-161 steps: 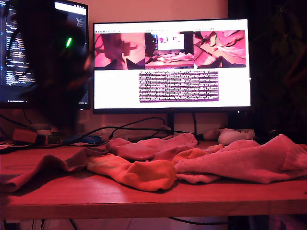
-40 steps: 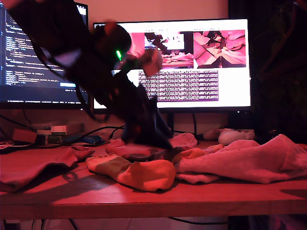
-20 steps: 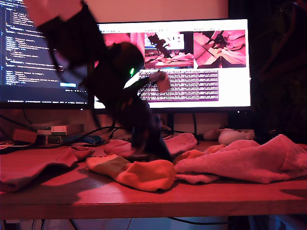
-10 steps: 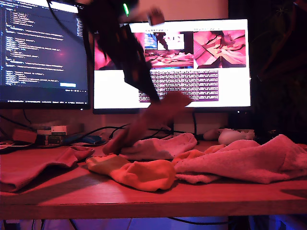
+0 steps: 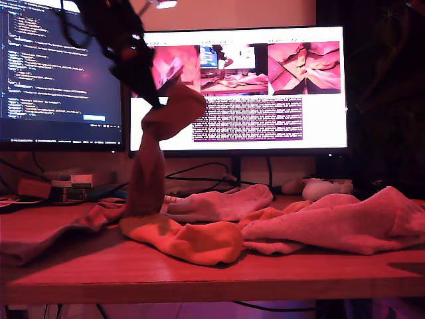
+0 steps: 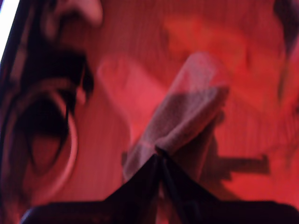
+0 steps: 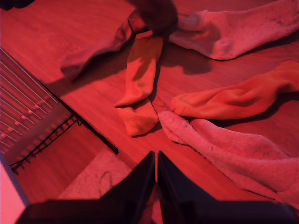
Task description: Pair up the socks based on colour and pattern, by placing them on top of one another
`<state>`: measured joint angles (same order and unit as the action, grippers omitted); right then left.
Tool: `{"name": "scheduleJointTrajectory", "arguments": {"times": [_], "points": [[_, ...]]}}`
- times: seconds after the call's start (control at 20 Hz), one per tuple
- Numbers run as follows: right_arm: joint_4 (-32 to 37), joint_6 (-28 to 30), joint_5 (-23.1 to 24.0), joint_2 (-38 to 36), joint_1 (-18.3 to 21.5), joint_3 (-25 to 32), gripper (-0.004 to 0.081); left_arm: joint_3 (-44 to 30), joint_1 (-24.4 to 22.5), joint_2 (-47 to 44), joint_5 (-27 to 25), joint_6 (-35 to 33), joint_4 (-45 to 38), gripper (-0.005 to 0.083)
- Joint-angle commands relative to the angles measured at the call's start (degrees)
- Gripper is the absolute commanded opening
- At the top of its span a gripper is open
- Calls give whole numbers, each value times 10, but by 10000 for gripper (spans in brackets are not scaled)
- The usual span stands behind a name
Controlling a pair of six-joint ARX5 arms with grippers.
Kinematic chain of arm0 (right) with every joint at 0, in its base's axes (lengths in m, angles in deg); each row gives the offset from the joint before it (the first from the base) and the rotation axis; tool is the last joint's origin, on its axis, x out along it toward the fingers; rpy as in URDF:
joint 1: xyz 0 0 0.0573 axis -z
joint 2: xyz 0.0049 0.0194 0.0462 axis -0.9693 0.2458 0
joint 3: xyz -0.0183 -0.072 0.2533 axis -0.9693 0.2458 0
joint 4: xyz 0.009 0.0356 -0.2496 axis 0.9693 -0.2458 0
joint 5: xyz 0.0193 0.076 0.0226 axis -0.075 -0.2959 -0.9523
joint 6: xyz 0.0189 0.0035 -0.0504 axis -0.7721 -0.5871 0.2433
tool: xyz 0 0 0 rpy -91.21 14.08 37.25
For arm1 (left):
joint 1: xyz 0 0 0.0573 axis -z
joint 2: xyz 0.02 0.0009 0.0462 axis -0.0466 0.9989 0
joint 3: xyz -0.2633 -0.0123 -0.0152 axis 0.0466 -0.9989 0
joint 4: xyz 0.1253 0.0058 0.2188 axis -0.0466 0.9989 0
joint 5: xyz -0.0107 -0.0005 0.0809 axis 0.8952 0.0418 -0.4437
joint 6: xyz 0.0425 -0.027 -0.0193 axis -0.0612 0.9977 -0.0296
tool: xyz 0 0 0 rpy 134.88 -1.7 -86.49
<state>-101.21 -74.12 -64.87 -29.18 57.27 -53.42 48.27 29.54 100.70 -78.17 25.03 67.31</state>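
Note:
My first gripper (image 5: pixel 158 100) is raised near the exterior view's upper left, shut on a dark maroon sock (image 5: pixel 147 163). That sock hangs down, its lower end reaching an orange sock (image 5: pixel 192 240) on the table. The first wrist view shows the closed gripper (image 6: pixel 159 156) pinching this maroon sock (image 6: pixel 187 116). A second maroon sock (image 5: pixel 46 232) lies toward the exterior view's left. Two pale pink socks (image 5: pixel 222 201) (image 5: pixel 345 222) and another orange sock (image 5: pixel 265 216) lie further right. My second gripper (image 7: pixel 156 161) hovers high over the socks, shut and empty, and is not seen in the exterior view.
Two lit monitors (image 5: pixel 265 86) stand behind the socks, with cables (image 5: pixel 199 174) under them. A white game controller (image 5: pixel 325 188) sits at the back on the exterior view's right. The table's front edge (image 5: pixel 212 279) is near. A wire rack (image 7: pixel 32 112) lies beside the socks.
My first gripper has risen and swung toward the exterior view's left, pulling the maroon sock up off the pile until it hangs nearly straight. The other socks stayed put.

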Motion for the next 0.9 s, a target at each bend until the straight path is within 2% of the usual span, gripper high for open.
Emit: {"name": "scheduleJointTrajectory", "arguments": {"times": [0.0, 0.1, 0.25, 0.7, 0.85], "points": [[6, 3, -1, -1, -3, -7, -11, 2, -5, -11, -16, 44, 12, -21], [6, 3, -2, -1, -3, -7, -10, 2, -6, -19, -43, 113, 33, -21], [6, 3, -3, -1, -3, -7, -11, 2, -7, -37, -53, 149, 78, -21], [6, 3, -3, -1, -3, -6, -10, 3, -20, -136, -49, 201, 230, -21], [6, 3, -3, -1, -3, -6, -10, 2, -31, -169, -13, 224, 276, -21]]}}
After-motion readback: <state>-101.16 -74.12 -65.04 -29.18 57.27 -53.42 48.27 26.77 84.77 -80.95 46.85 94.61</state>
